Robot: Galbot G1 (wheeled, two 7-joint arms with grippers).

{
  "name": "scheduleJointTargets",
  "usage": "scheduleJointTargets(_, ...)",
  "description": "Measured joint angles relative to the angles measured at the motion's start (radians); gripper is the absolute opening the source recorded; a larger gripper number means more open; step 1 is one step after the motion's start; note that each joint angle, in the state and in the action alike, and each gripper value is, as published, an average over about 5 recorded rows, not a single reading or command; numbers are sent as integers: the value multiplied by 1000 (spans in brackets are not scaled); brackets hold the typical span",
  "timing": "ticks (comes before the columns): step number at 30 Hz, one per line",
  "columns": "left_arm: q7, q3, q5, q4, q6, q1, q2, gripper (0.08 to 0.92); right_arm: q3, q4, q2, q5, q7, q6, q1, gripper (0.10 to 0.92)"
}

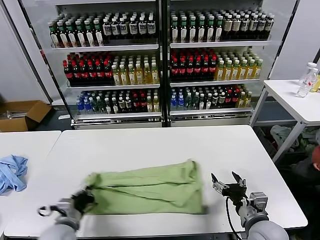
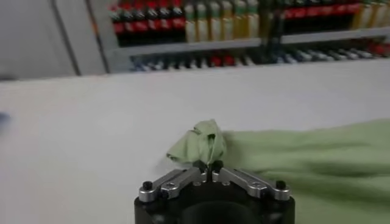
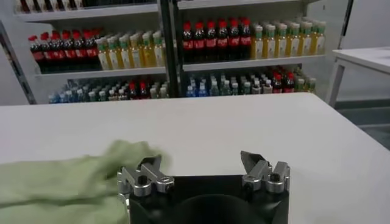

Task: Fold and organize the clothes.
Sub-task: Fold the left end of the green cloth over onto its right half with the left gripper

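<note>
Shirt [image 1: 147, 187], one, green, on counter [image 1: 150, 145]; my left tool [image 2: 207, 165] clamped on its corner, my right tool [image 1: 228, 184] apart beside it.

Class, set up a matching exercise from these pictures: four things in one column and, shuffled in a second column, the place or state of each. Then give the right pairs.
Things
1. left end effector
2. right end effector
3. green shirt
4. blue garment

Place or state
A. open, holding nothing, beside the shirt's right end
B. crumpled on the neighbouring table at the robot's left
C. shut on a bunched corner of cloth
D. folded into a long band across the near part of the white table

Pairs: 1-C, 2-A, 3-D, 4-B
</note>
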Motion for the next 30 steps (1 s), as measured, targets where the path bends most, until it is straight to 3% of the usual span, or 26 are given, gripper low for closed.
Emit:
scheduleJointTargets(6,2,-119,-177,-43,15,-2,57,93,-6,-8,-3,-7,-6,8,5,823)
scheduleJointTargets(11,3,-119,-400,-142,31,-2,24,93,-12,-15,-7,-11,-7,18,7,823)
scheduleJointTargets(17,1,-4,-565,-209,47,-26,-71,93,-10,-22,-4,-9,-6,37,8,823)
scheduleJointTargets(25,-4,189,-620,-197,67,-99,-175,93,-10,-27,-4,-9,-11,52,15,823)
scheduleJointTargets(30,5,297,-575,-141,79,-152,-210,189,-16,-30,-2,-9,-15,56,24,823)
